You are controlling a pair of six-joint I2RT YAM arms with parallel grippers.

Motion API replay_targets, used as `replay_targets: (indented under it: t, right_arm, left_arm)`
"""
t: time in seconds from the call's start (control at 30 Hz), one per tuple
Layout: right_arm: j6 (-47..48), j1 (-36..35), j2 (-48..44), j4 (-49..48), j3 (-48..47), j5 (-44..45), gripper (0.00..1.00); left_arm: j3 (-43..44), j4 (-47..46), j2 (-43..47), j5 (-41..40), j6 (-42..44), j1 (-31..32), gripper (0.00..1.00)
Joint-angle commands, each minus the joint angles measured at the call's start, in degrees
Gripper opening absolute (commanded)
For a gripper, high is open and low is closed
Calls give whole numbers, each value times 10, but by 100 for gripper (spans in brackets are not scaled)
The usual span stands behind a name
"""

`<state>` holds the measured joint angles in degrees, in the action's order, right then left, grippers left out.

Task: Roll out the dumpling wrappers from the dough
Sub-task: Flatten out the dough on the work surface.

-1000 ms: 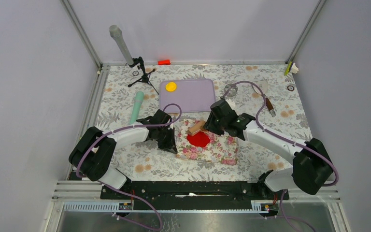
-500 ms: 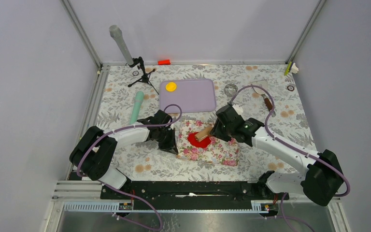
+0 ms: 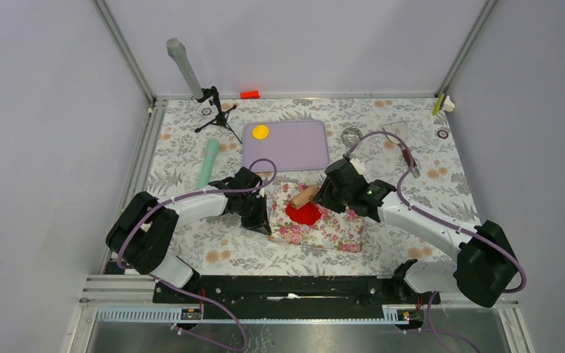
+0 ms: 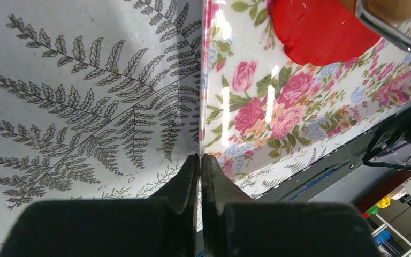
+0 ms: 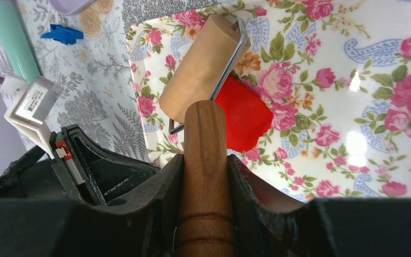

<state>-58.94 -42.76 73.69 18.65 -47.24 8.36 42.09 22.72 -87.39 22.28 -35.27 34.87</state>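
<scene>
Dough (image 3: 303, 212): flat red sheet, lay on floral tray (image 4: 257, 112) just ahead of right gripper (image 5: 203, 160), which clamped wooden roller (image 5: 203, 61) by its handle. Left gripper (image 4: 199, 160): jaws pressed together at tray's edge.

The dough (image 3: 303, 214) lies flattened, bright red (edges uneven), on the floral mat (image 3: 338, 228); a yellow wrapper (image 3: 260, 132) sits apart.

obst: roller (image 5: 203, 64) over dough (image 5: 243, 115), L gripper (image 4: 199, 158) at tray (image 3: 338, 228) edge | free: tray near side, prob
</scene>
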Motion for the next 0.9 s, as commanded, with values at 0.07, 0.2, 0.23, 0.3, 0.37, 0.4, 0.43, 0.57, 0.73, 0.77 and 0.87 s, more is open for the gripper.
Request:
replay_targets:
  t: [0.07, 0.2, 0.23, 0.3, 0.37, 0.4, 0.43, 0.57, 0.73, 0.77, 0.87]
  right_arm:
    - [66, -10, -3, 148, -37, -24, 0]
    - [73, -11, -14, 149, 13, -75, 0]
    - [73, -12, -17, 147, 27, -81, 0]
    - [73, -11, -17, 143, 43, -82, 0]
    - [73, -12, -5, 135, 44, -82, 0]
    - [75, -12, 6, 126, 38, -82, 0]
    - [76, -12, 19, 115, 32, -82, 0]
    - [94, -5, 64, 108, -6, -82, 0]
    - [133, 0, -12, 127, -34, -122, 0]
    - [138, 1, -22, 138, -48, -130, 0]
    - [150, 1, -35, 167, -92, -162, 0]
  left_arm:
    - [1, -9, -13, -31, -22, 0, 0]
    - [6, -7, -17, -33, -25, 0, 0]
    - [10, -3, -19, -37, -26, 0, 0]
    - [13, 0, -19, -42, -28, 0, 0]
    - [14, -2, -17, -42, -29, 0, 0]
    - [15, -2, -17, -42, -28, 0, 0]
    - [14, -2, -17, -42, -28, 0, 0]
    - [11, -3, -16, -43, -29, 0, 0]
    - [12, -5, -19, -39, -25, 0, 0]
    - [12, -4, -21, -37, -23, 0, 0]
    - [13, -5, -25, -38, -20, 0, 0]
